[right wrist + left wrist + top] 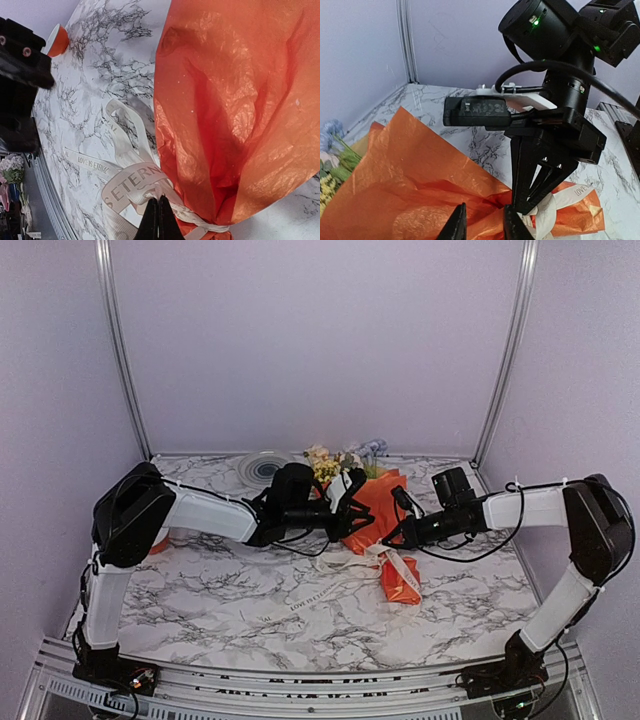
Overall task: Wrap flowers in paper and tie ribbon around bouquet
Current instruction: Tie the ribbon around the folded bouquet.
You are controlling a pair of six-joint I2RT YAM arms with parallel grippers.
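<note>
The bouquet [378, 502] lies on the table [200, 585] for the ribbon [131, 186] tie
My right gripper [159, 219] is pinched together on the ribbon at the paper [410, 170] neck, I judge to draw it snug; my left gripper [483, 224] is in the air to the left of that neck, fingers slightly apart.

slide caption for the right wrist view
Closed right fingers meet the lettered cream ribbon looped round the orange paper.

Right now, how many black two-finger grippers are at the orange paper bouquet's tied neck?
1. The left gripper is in the air to the left of the neck of the orange paper bouquet; the right gripper is shut on the cream lettered ribbon there, from the right.
</note>
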